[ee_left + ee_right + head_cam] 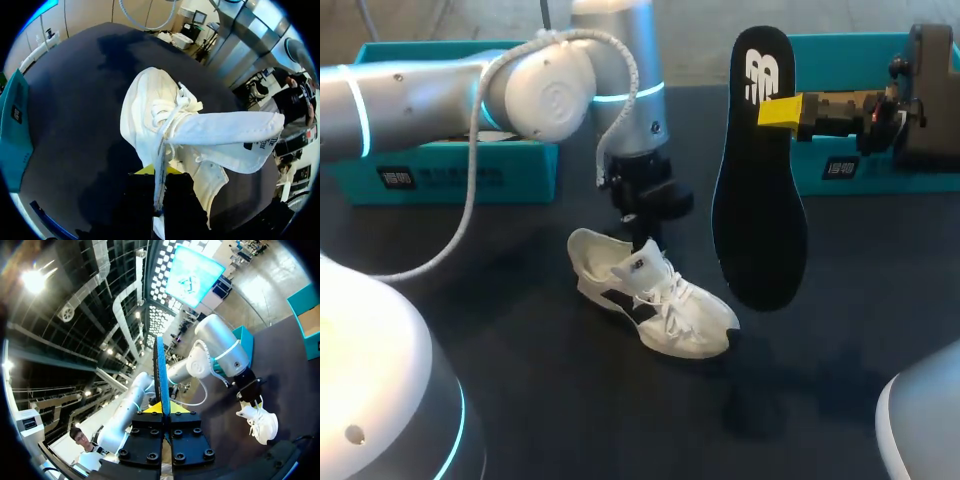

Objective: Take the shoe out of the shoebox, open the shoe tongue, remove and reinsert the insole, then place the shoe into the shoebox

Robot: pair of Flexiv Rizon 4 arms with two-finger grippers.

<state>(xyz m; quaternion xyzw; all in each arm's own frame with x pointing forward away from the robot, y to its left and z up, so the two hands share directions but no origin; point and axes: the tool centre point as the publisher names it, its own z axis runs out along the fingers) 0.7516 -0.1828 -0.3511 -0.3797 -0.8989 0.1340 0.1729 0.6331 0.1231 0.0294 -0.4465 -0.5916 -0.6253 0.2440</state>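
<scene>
The white shoe (655, 295) lies on the dark table, toe towards the front right. My left gripper (642, 228) is closed on it at the opening. In the left wrist view that gripper (159, 174) is shut on a thin white edge of the shoe (150, 115) at its opening, and the tongue (225, 136) is pulled out to one side. The black insole (758, 190) hangs upright in the air right of the shoe, with my right gripper (782, 110) shut on its upper part. Seen from the right wrist, the insole (160, 372) stands edge-on between the fingers of the gripper (163, 410).
A teal shoebox (450, 170) stands at the back left behind my left arm. A second teal box (880, 165) stands at the back right under my right arm. Bare dark tabletop (550, 400) lies in front of the shoe.
</scene>
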